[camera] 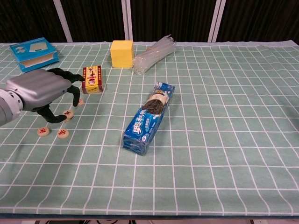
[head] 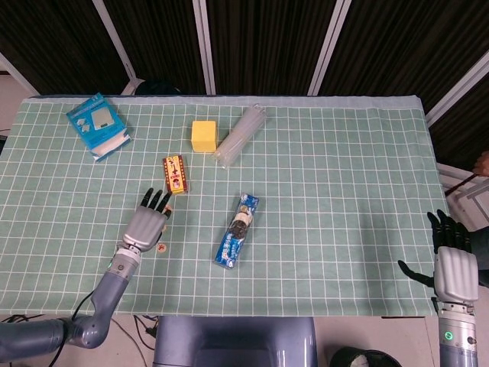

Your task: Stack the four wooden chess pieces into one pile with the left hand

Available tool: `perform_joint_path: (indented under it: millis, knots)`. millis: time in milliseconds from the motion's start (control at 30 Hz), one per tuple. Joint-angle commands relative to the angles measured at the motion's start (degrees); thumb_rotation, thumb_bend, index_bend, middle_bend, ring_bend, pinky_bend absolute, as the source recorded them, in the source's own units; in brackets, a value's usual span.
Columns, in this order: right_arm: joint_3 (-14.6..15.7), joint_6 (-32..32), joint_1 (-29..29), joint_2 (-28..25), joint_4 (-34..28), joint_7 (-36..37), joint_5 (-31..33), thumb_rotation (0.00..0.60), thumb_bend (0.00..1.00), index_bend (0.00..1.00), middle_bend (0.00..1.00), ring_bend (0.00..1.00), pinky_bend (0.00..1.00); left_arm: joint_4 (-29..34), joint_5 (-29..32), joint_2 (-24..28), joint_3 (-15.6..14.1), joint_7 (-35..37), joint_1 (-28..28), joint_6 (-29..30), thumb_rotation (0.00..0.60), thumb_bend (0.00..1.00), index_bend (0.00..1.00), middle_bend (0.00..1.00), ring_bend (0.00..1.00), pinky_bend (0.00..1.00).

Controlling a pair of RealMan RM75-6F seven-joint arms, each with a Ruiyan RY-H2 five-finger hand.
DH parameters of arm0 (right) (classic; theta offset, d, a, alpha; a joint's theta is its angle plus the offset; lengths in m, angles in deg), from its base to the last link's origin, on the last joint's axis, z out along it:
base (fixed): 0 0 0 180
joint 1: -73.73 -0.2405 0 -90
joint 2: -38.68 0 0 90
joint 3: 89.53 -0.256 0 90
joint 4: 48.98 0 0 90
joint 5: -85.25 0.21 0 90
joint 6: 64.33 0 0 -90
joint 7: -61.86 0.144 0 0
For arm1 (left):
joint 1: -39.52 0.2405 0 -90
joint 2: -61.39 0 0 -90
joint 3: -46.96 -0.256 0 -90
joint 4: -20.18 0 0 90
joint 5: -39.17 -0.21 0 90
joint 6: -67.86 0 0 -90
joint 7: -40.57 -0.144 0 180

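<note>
Five round wooden chess pieces lie flat, two of them stacked, on the green grid cloth in the chest view: one [camera: 43,131], a second [camera: 62,134], a third [camera: 68,113], a fourth and a fifth. My left hand [camera: 39,91] arches over the third piece, fingers curled down and spread, thumb beside it; I see no grip on it. The head view shows the left hand [head: 145,223] covering part of the group, with one piece [head: 161,247] and another [head: 167,208] showing. My right hand [head: 452,267] hangs with fingers apart past the table's front right corner, holding nothing.
A red card box [camera: 92,79] lies just behind the pieces. A blue snack packet [camera: 149,117] sits mid-table to their right. Further back are a yellow block [camera: 122,53], a clear plastic bundle [camera: 153,53] and a blue box [camera: 33,52] at far left.
</note>
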Motion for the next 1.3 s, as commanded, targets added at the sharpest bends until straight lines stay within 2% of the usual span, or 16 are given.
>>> perform_joint_path:
  millis: [33,1300]
  knots:
    - [0.0,0.0,0.0,0.0,0.0,0.1,0.1,0.6,0.23,0.0,0.01,0.0,0.0,0.8,-0.3,0.3,-0.1,-0.4,0.0,0.3,0.6,0.31,0.41,0.02,0.0,0.0]
    - [-0.6,-0.5,0.1,0.4,0.0,-0.5,0.9,0.6,0.23,0.0,0.01,0.0,0.0,1.3,0.3,-0.5,-1.0,-3.4,-0.1,0.0,0.6,0.32,0.46,0.02,0.0,0.0]
